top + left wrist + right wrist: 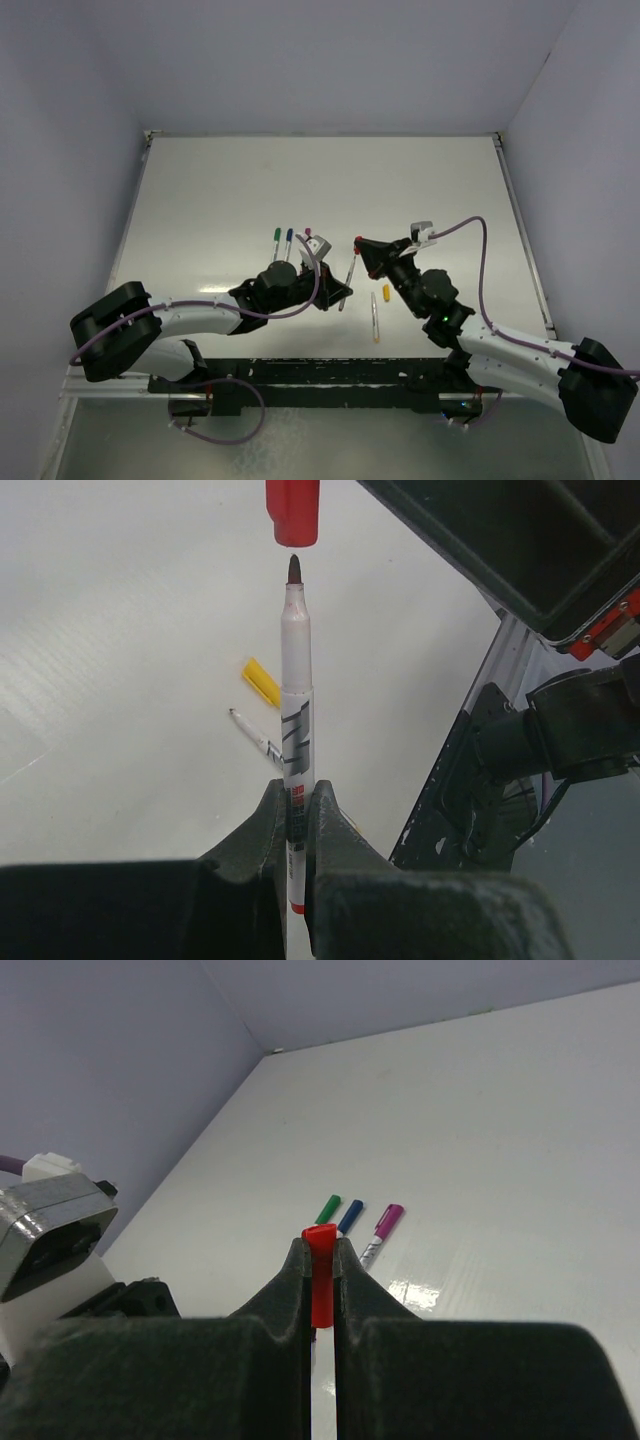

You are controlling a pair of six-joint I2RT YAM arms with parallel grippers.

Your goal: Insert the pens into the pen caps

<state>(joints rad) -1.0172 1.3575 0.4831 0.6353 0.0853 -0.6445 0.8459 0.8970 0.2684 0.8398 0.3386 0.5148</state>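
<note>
My left gripper (297,805) is shut on a white-grey pen (296,680) with red markings and holds it tip up. My right gripper (320,1255) is shut on the red cap (322,1280). In the left wrist view the red cap (293,510) hangs just above the pen's dark tip, with a small gap and in line with it. In the top view the left gripper (345,290), the held pen (349,272) and the right gripper (362,245) meet near the table's middle. A yellow cap (261,680) and a bare pen (255,735) lie on the table beside them.
Three pens lie side by side behind the grippers, wearing a green cap (328,1208), a blue cap (350,1216) and a magenta cap (388,1220). The yellow cap (385,294) and bare pen (376,320) lie close to the right arm. Grey walls enclose the white table (200,200).
</note>
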